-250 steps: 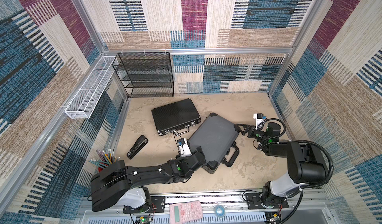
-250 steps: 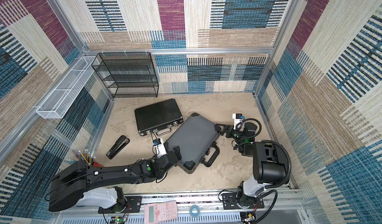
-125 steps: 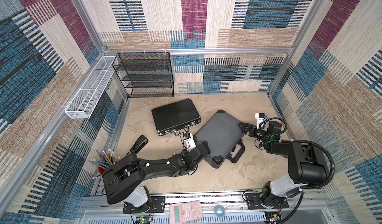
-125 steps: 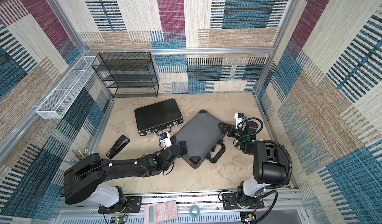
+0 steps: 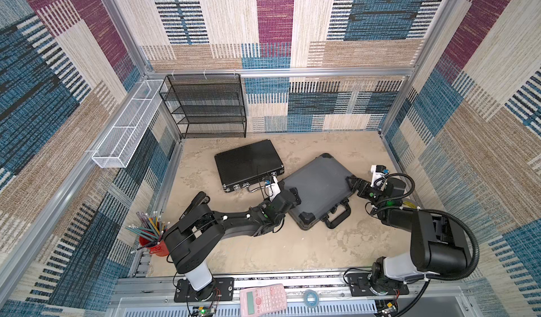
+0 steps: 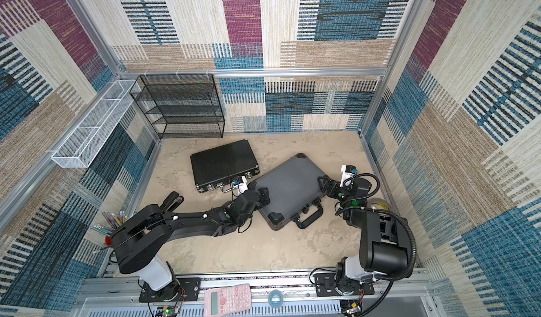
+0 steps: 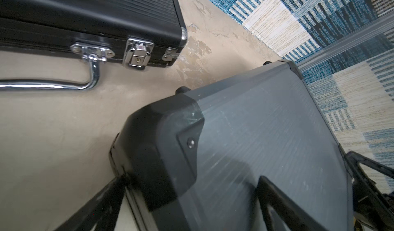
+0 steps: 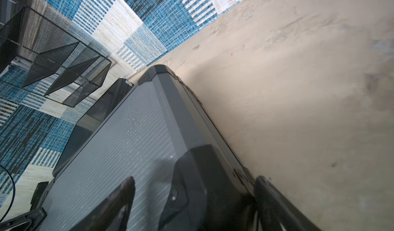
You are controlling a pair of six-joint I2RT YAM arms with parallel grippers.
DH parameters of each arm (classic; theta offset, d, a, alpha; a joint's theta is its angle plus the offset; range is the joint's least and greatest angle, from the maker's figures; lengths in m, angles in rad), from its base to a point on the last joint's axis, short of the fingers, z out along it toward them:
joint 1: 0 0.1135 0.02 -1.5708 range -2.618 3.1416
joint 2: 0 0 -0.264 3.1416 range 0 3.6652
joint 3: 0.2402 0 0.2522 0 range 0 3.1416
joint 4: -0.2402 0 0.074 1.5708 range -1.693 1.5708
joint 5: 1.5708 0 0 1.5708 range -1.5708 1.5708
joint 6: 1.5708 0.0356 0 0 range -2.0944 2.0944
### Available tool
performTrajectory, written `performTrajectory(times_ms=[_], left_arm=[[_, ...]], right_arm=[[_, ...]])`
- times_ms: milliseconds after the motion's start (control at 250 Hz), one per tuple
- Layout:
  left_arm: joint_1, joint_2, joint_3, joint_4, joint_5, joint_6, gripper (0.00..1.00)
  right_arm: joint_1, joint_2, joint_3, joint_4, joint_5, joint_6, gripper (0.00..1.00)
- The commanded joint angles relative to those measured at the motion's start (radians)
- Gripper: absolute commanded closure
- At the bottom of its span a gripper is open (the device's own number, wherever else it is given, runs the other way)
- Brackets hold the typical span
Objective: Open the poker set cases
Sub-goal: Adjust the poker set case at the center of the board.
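Just in front of the black mesh shelf (image 5: pixel 205 108), black ribbed case (image 5: pixel 247 166) lies closed, long axis roughly along the shelf front, handle facing away. Farther from the shelf, grey case (image 5: pixel 319 186) lies flat and skewed, handle also facing away. Left gripper (image 5: pixel 291 194) and right gripper (image 5: pixel 354 185) straddle its opposite corners, jaws spread wide.

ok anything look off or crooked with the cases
The grey case lies diagonally across the table, far more skewed than the black ribbed case beside it; the two don't touch. Both look shut, and nothing appears spilled or damaged.
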Motion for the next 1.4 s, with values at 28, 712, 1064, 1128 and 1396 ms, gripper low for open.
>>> performTrajectory(times_ms=[28,712,1064,1128,1396], left_arm=[[0.002,0.054,0.06,-0.017,0.27,0.112,0.04],[0.093,0.294,0.454,-0.101,0.441,0.26,0.06],[0.103,0.167,0.267,-0.039,0.388,0.196,0.05],[0.1,0.13,0.222,-0.027,0.368,0.188,0.03],[0.1,0.141,0.215,-0.008,0.434,0.179,0.03]], right_arm=[[-0.009,-0.046,-0.019,-0.064,-0.081,0.034,0.11],[-0.085,-0.155,-0.113,-0.096,0.028,0.109,0.06],[-0.085,-0.251,-0.133,-0.137,0.127,0.108,0.01],[-0.086,-0.272,-0.141,-0.135,0.136,0.104,0.0],[-0.088,-0.301,-0.142,-0.131,0.171,0.068,0.01]])
